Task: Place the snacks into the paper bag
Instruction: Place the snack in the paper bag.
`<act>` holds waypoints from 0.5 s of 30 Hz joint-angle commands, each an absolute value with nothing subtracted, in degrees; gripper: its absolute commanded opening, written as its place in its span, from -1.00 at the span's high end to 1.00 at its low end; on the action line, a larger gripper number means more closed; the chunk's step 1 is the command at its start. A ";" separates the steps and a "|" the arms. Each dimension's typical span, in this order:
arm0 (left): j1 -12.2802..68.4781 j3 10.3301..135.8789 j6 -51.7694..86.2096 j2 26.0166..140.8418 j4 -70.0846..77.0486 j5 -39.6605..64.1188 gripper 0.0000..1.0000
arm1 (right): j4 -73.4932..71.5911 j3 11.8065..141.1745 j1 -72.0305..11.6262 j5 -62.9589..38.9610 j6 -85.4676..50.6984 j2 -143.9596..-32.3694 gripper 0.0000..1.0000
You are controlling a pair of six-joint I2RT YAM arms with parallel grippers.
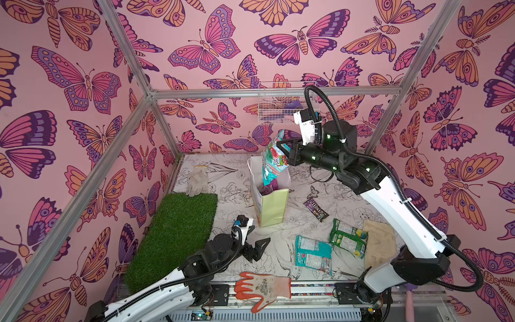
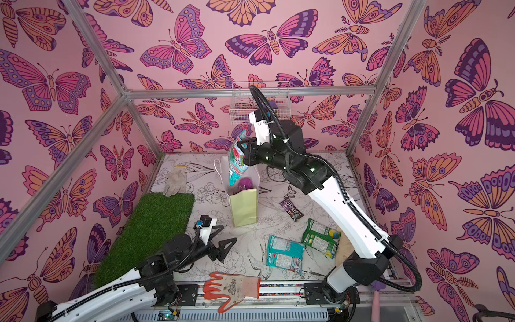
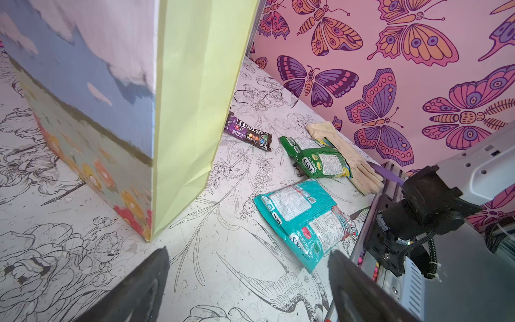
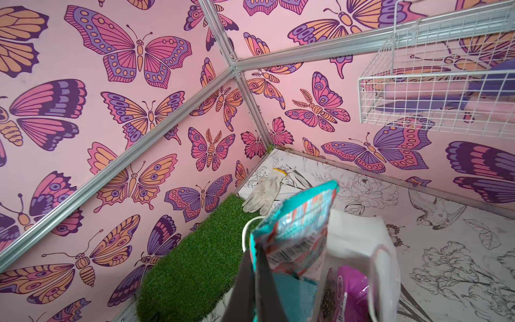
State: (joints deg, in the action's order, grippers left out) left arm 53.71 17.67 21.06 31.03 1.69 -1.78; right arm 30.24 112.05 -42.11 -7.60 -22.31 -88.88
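Note:
The paper bag (image 1: 271, 207) (image 2: 243, 207) (image 3: 189, 97) stands upright mid-table. My right gripper (image 1: 279, 147) (image 2: 243, 147) (image 4: 255, 251) is shut on a teal packet (image 1: 271, 163) (image 2: 235, 166) (image 4: 298, 231), which hangs over the bag's mouth with its lower end inside. A magenta packet (image 2: 245, 184) (image 4: 351, 290) lies in the bag. On the table lie another teal packet (image 1: 313, 252) (image 3: 303, 212), a green-and-yellow packet (image 1: 348, 237) (image 3: 317, 157) and a dark M&M's packet (image 1: 316, 209) (image 3: 248, 132). My left gripper (image 1: 259, 237) (image 2: 225, 235) (image 3: 249, 252) is open and empty, low near the bag's front corner.
A grass mat (image 1: 175, 237) lies at the left, with a pale glove (image 1: 198, 179) behind it. An orange-and-white glove (image 1: 262, 288) rests on the front rail. Another pale glove (image 1: 380, 242) lies under the green packet's right edge. A white wire basket (image 1: 278, 106) hangs on the back wall.

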 commanded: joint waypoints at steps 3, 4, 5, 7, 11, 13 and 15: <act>54.13 16.53 20.71 29.97 2.64 -2.81 -0.82 | 30.66 113.97 -42.44 -3.38 -19.47 -89.72 1.00; 54.14 16.57 20.74 29.97 2.64 -2.81 -0.82 | 30.80 113.96 -42.43 -2.93 -19.26 -89.65 1.00; 54.14 16.53 20.74 29.97 2.68 -2.81 -0.82 | 30.91 113.99 -42.39 -2.58 -19.12 -89.68 1.00; 54.10 16.61 20.83 29.97 2.72 -2.81 -0.82 | 31.02 113.92 -42.44 -2.31 -18.73 -89.65 1.00; 54.14 16.63 20.83 29.97 2.72 -2.66 -0.82 | 31.63 114.03 -42.45 -2.17 -18.20 -92.46 1.00; 54.14 16.61 20.83 29.97 2.64 -2.64 -0.82 | 31.97 114.13 -42.41 -2.22 -17.98 -93.34 1.00; 54.13 16.61 20.92 29.89 2.64 -2.59 -0.82 | 32.37 114.22 -42.38 -2.37 -17.67 -94.37 1.00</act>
State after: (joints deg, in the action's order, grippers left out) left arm 53.71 17.63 21.08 30.48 1.69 -1.98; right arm 32.60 112.29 -42.11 -2.98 -19.31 -93.17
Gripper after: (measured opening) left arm 0.908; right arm 0.043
